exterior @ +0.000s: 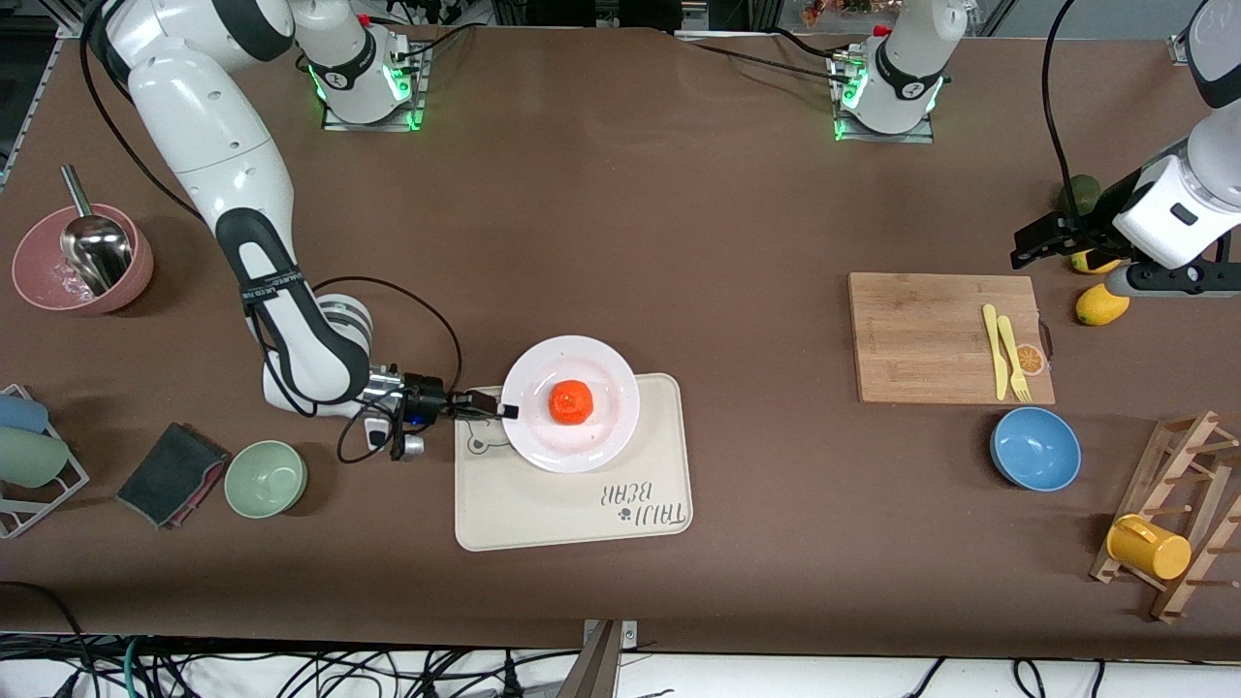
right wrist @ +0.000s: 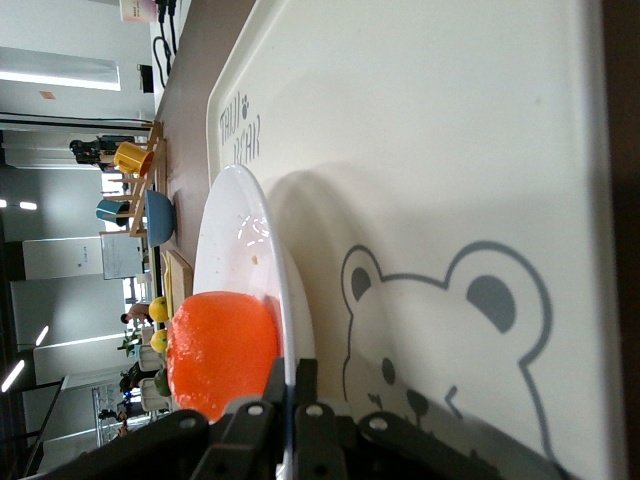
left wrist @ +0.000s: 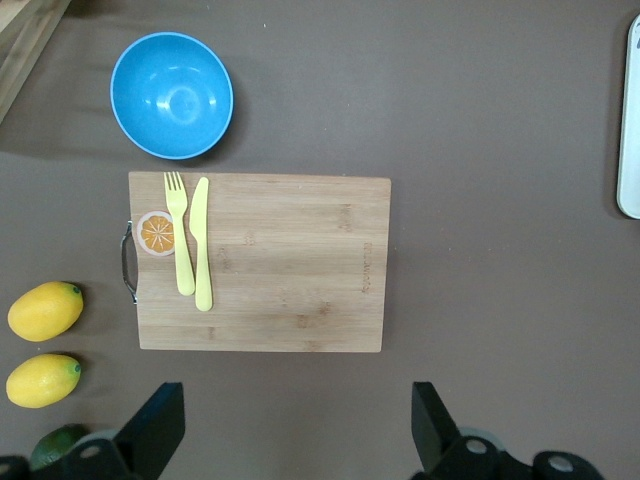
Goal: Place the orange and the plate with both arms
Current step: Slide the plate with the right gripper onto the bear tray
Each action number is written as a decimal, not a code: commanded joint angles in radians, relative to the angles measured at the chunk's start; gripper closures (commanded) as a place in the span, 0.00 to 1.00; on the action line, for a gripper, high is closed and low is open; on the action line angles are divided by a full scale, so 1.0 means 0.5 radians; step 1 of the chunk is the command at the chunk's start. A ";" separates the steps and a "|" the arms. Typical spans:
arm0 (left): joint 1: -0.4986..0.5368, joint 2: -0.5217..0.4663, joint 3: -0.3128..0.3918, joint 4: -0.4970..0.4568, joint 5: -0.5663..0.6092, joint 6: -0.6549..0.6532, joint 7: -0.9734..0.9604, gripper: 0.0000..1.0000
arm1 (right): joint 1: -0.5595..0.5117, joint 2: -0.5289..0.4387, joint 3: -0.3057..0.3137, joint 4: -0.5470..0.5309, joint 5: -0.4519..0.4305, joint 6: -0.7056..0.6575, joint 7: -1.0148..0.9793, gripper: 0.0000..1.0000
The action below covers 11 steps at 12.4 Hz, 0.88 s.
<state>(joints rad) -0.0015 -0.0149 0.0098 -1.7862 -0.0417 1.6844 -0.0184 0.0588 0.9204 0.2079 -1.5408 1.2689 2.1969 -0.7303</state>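
Right gripper (exterior: 506, 410): fingers (right wrist: 300, 385) pinched narrow on the rim of the plate (exterior: 543, 436), low over the bear-print tray (exterior: 543, 514). The plate is held above the tray, toward the right arm's end of the counter (exterior: 679, 213); the orange (exterior: 571, 401) sits at its centre. Left gripper (left wrist: 295, 425): fingers (left wrist: 160, 420) spread wide, holding nothing, up over the counter near the cutting board (exterior: 921, 339) and lemons (exterior: 1102, 305).

Orange (exterior: 571, 401) on plate (exterior: 543, 436), plate held above tray (exterior: 572, 504) edge toward the right arm's end.
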 commanded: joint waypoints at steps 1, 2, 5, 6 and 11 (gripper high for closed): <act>0.006 0.014 -0.004 0.047 0.037 -0.043 0.028 0.00 | 0.005 0.046 0.008 0.157 -0.093 0.000 0.184 1.00; 0.006 0.014 -0.004 0.047 0.037 -0.043 0.028 0.00 | 0.005 0.076 0.008 0.209 -0.093 0.000 0.184 1.00; 0.006 0.014 -0.004 0.047 0.037 -0.046 0.028 0.00 | 0.005 0.178 0.008 0.332 -0.093 0.000 0.154 1.00; 0.006 0.014 -0.004 0.047 0.037 -0.046 0.028 0.00 | 0.005 0.208 0.008 0.372 -0.093 0.000 0.154 1.00; 0.006 0.018 -0.004 0.047 0.037 -0.043 0.028 0.00 | 0.014 0.298 0.008 0.480 -0.093 0.012 0.148 1.00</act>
<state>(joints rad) -0.0015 -0.0148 0.0098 -1.7862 -0.0417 1.6828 -0.0184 0.0616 1.0360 0.2077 -1.3471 1.2383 2.2000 -0.6639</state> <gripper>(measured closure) 0.000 0.956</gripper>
